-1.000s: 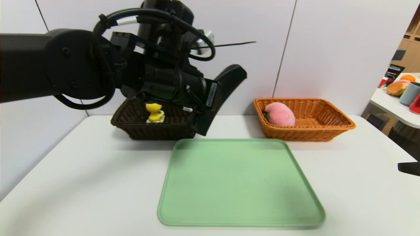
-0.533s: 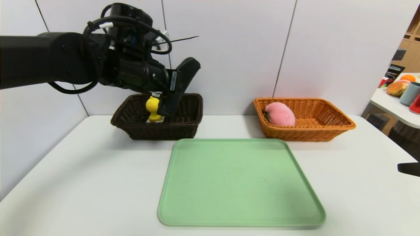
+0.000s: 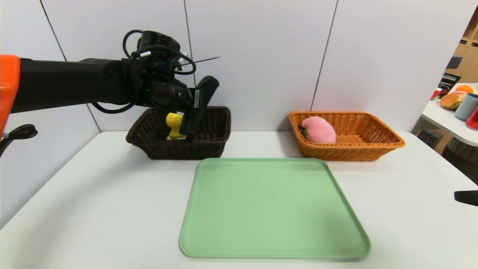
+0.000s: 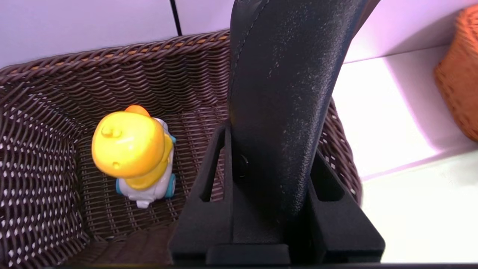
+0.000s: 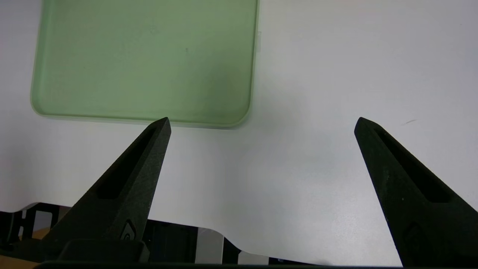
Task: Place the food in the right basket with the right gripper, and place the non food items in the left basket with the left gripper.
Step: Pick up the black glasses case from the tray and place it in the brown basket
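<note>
White wall panels back a white table [image 3: 93, 194], and a green tray [image 3: 274, 209] lies at its middle. Behind the tray's left corner stands the dark brown basket [image 3: 179, 145]; behind its right corner, well apart from the first, stands the orange-tan basket [image 3: 347, 147].

A pink plush peach [image 3: 318, 130] lies inside the orange-tan basket, against its left end. A yellow duck toy [image 4: 132, 153] on a white car with blue wheels stands upright on the floor of the dark brown basket.

Above that dark basket hangs the left end effector [image 3: 190, 127], its fingers pinching a flat black pouch [image 4: 280, 112] that rises upright out of the grip. In the left wrist view the pouch hides much of the basket's right half, and its lower end seems to sit just beside the duck, though contact cannot be judged.

Off the tray's right side, the right end effector [image 5: 261, 123] is parked over bare table with its pointed fingers spread wide and nothing between them.
</note>
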You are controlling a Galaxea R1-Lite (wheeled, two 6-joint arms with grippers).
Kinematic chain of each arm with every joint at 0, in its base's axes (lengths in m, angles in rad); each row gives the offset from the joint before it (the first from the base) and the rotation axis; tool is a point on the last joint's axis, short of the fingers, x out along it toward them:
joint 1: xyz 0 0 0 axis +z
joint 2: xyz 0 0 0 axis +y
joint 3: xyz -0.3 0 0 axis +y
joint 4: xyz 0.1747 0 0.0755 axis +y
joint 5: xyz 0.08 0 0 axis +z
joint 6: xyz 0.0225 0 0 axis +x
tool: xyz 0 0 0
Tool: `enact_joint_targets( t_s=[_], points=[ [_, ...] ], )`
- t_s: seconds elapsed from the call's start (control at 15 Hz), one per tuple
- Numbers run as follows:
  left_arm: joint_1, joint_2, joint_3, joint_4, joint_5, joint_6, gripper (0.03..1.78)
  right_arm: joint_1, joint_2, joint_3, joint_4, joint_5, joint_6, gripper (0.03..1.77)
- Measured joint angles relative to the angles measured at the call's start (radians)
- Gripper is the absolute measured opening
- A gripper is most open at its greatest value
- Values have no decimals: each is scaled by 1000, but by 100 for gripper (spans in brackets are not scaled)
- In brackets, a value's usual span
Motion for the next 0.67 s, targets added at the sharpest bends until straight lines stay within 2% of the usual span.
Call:
enact_joint_targets(
  t_s=[0.67],
  points=[
    [36,157,-88,2,11,-4,45,-1,-6,7,-3,2,-2,170]
  ],
)
